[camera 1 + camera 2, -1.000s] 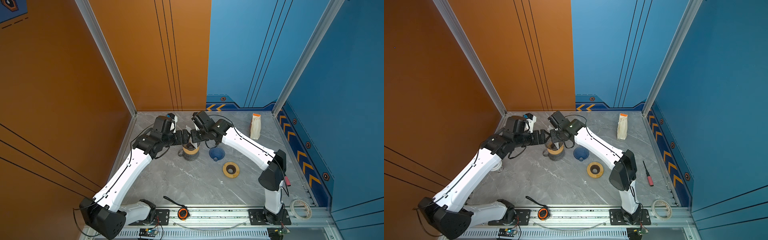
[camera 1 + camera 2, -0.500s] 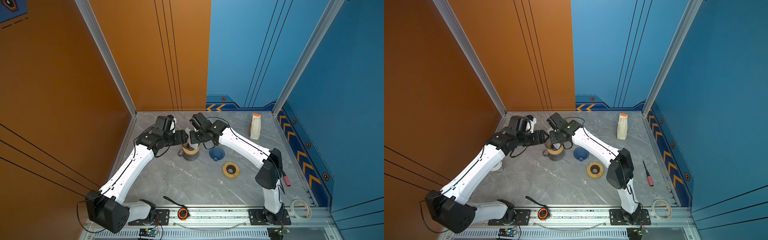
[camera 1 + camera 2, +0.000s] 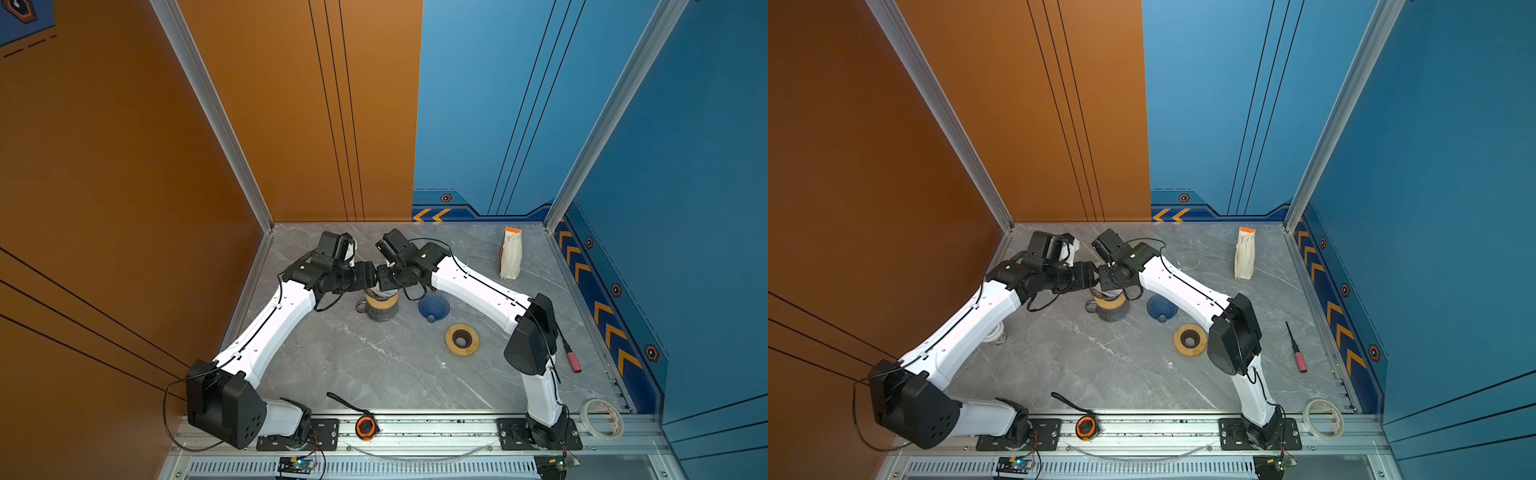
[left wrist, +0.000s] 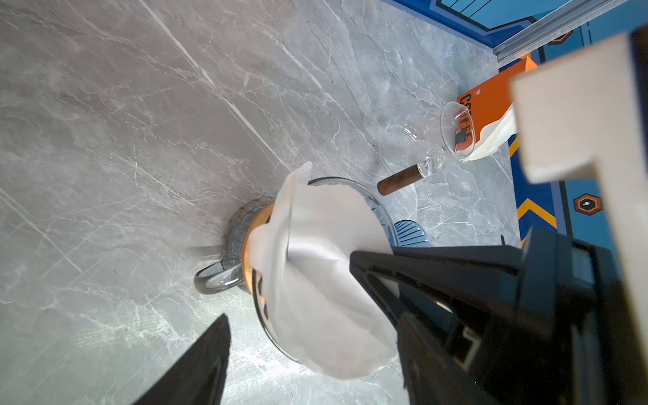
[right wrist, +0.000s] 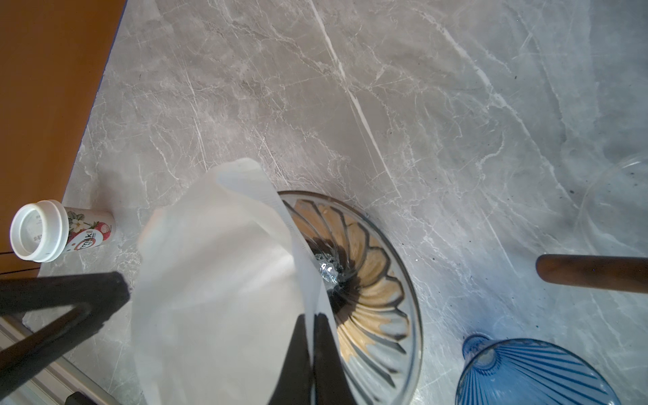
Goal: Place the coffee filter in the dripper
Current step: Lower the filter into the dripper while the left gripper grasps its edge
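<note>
Right pincer (image 5: 310, 324) pinches filter (image 5: 217, 277) edge over dripper (image 5: 387, 245) rim.

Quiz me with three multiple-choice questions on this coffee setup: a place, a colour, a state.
1. Where is the blue dripper? A in the far left corner; B right beside the clear dripper; C lifted in the air.
2. What colour is the paper filter? A brown; B blue; C white.
3. How is the right gripper? A shut on the filter; B open and empty; C out of view.
Answers: B, the right wrist view shows them side by side; C, both wrist views show white paper; A, its fingertips pinch the filter's edge.
</note>
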### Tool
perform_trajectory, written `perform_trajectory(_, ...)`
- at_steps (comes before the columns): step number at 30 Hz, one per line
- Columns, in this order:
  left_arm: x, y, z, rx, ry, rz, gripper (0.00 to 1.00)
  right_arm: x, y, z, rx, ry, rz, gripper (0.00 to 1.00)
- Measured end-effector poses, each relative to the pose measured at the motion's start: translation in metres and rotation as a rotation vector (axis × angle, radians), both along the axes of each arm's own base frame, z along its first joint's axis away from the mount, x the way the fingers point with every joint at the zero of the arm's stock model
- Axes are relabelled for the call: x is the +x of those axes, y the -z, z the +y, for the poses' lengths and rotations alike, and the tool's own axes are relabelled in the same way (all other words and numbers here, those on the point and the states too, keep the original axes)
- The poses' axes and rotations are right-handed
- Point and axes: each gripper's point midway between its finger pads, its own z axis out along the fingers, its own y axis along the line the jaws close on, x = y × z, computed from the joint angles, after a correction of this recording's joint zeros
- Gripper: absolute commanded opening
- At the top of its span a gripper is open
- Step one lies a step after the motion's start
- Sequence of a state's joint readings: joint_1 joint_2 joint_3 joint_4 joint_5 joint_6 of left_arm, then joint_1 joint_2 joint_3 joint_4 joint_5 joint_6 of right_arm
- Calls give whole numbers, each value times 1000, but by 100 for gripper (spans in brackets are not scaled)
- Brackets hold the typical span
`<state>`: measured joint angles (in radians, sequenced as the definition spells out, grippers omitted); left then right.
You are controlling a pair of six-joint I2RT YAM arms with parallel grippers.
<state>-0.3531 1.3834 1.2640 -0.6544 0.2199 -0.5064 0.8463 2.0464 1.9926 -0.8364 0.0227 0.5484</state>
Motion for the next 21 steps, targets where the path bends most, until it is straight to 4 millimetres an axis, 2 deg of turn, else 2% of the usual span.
perform_trajectory(5,1,2,1,-3,-7,9,64,1,-1,0,4,0,0,2)
perform_trajectory(14,1,10,7,4,-23,27,52,2,-2,1,8,1,-5,20)
perform_trajectory(21,0,14,8,7,-25,36,49,3,-3,-1,2,3,-14,25)
